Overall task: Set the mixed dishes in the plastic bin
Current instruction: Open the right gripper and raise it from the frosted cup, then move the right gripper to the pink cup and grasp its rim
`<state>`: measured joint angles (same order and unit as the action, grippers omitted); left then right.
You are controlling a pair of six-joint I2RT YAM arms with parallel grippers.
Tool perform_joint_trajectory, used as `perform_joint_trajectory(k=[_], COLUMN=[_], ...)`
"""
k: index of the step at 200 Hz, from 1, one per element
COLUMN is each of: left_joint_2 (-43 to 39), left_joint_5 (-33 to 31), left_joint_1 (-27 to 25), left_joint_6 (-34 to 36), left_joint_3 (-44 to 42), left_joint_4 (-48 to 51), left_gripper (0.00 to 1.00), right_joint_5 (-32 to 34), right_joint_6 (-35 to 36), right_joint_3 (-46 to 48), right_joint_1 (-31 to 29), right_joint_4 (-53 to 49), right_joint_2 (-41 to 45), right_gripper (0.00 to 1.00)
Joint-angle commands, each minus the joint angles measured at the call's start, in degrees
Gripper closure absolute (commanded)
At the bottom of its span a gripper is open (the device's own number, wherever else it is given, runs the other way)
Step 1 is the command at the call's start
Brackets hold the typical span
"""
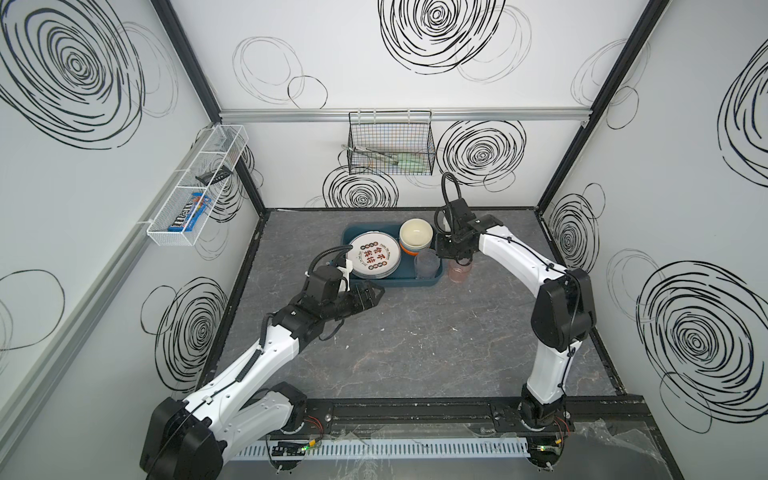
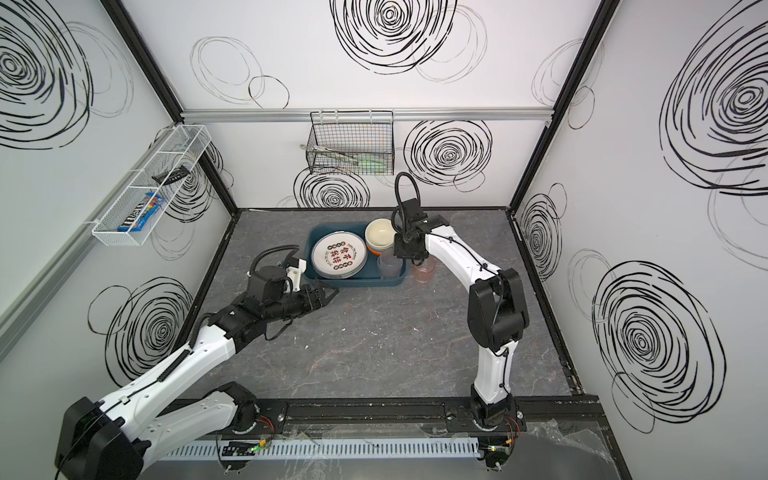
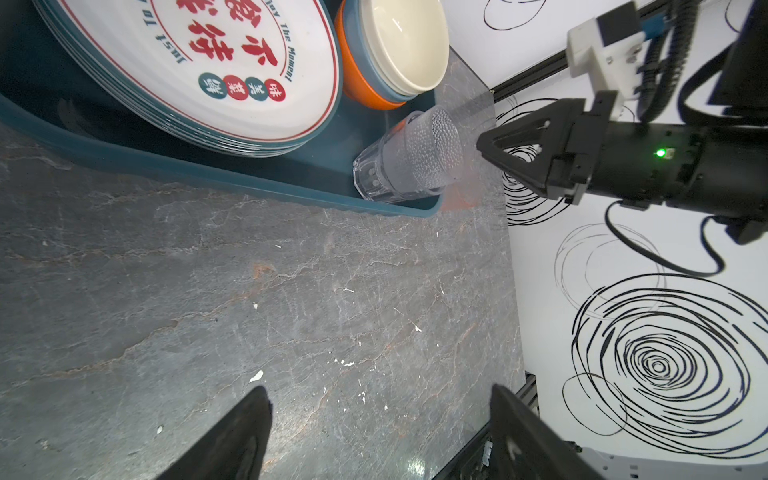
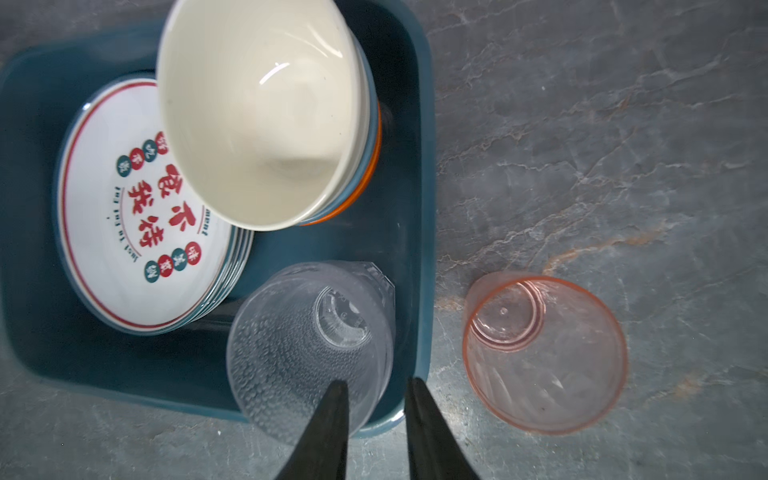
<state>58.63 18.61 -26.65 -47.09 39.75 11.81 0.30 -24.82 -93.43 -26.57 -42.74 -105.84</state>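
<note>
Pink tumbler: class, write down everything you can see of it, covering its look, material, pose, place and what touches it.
The pink tumbler is a round, translucent pink cup, plastic by its look. It tapers to a narrower ringed base with a small dot at the centre. It is empty and stands upright, mouth up, on the grey marbled table. It is just outside the plastic bin, with a gap between it and the bin's wall. Nothing but the table touches it.
</note>
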Motion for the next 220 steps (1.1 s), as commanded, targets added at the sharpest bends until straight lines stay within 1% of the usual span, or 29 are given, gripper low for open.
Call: perform_joint_trajectory(k=[1,21,32,53,78,104,160,184,220], left_joint_2=[1.0,2.0,2.8,4.4,6.2,7.5,8.3,8.2,8.6], left_joint_5=[1.7,2.0,1.8,0.5,-1.3,-2.6,-4.1,-4.2,-3.9], left_joint_1=[-1.4,-3.6,-5.0,-7.6,-10.3,-12.3,-13.7,-13.6,-13.6], left_joint_6=[1.4,2.7,3.4,4.7,6.0,6.7,6.8,6.6,6.4], left_joint_3=[1.2,2.3,3.1,4.7,6.6,7.9,7.9,7.5,7.2], left_joint_4=[-2.9,-3.5,-3.7,-3.7,-3.1,-2.4,-2.1,-2.0,-2.6], left_gripper=[0.14,0.14,0.14,0.14,0.14,0.14,0.14,0.14,0.14], right_joint_5=[-0.5,-3.0,-4.4,-6.7,-10.0,-12.1,-13.9,-13.8,-14.2], right_joint_6=[-2.1,-3.3,-4.1,-4.9,-5.6,-6.9,-8.3,-8.5,-8.5], right_joint_3=[3.1,8.3,11.4,16.7,21.3,22.0,20.5,20.0,19.4], right_joint_1=[1.5,4.0,5.8,9.3,13.8,16.4,17.1,17.1,17.1], right_joint_4=[0.2,2.7,4.5,8.0,11.5,12.1,13.1,13.4,13.4], right_joint_2=[6.2,10.3,12.5,15.6,16.9,15.0,8.5,6.5,3.4], right_gripper=[0.66,0.58,0.55,0.53,0.53,0.53,0.56,0.58,0.66])
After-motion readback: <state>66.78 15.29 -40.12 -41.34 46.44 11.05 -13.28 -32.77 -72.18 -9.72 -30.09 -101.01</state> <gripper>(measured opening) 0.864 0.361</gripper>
